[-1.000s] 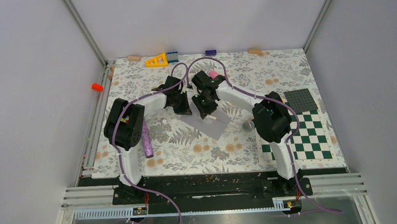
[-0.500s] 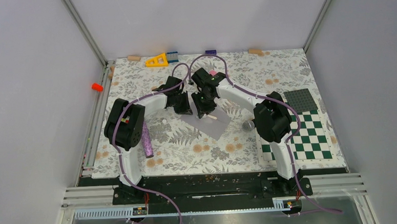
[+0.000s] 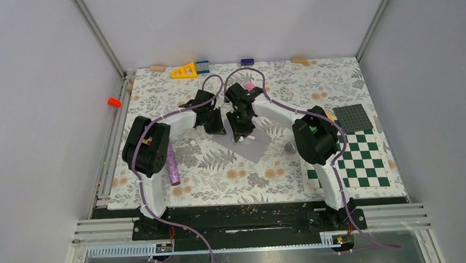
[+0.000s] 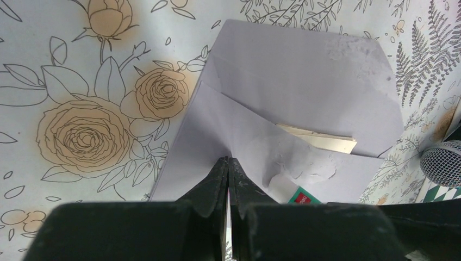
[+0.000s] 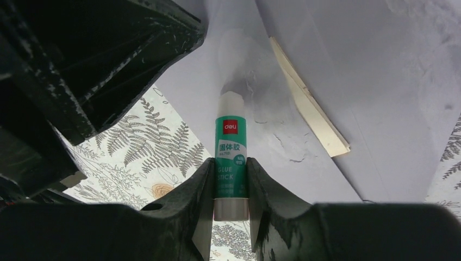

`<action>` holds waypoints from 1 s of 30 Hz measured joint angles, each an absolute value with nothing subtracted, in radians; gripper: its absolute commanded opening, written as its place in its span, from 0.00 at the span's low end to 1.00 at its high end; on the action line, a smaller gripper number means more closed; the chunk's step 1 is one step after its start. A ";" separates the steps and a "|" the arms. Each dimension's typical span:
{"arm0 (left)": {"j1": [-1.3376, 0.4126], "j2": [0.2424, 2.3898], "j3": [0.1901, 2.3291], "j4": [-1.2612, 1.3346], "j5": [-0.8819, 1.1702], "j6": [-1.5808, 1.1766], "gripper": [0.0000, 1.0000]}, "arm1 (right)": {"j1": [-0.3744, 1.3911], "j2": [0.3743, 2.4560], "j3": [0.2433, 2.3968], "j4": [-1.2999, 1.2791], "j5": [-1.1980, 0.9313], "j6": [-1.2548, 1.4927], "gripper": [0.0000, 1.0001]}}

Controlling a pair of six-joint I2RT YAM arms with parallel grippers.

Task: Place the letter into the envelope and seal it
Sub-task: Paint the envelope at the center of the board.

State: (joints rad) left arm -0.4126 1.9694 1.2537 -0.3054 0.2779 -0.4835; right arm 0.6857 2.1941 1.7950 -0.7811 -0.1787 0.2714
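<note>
Over the envelope [image 5: 380,81], glue stick [image 5: 231,152]; ball [image 4: 443,163] nearby

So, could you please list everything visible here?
rectangular paper envelope: one, pale lavender, table centre
flat paper letter: one, cream, edge showing inside envelope
plastic glue stick: one, green-white, tip at envelope flap
glittery tube: one, purple, beside left arm
mesh ball: one, silver, right of envelope
checkerboard mat: one, green-white, right side
studded plate: one, dark grey, behind mat
triangular block: one, yellow, far edge
ridged block: one, blue, beside it
small brick: one, purple, far edge
wooden blocks: two, tan, far edge
small peg: one, orange, left rail
floral table cover: one, pale, underneath
left hand: one, black, shut, at envelope
right hand: one, black, shut on glue stick
</note>
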 measured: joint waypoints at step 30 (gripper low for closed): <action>-0.430 1.967 1.250 -0.289 0.255 -0.479 0.00 | 0.638 2.304 1.959 -0.772 -0.186 0.345 0.00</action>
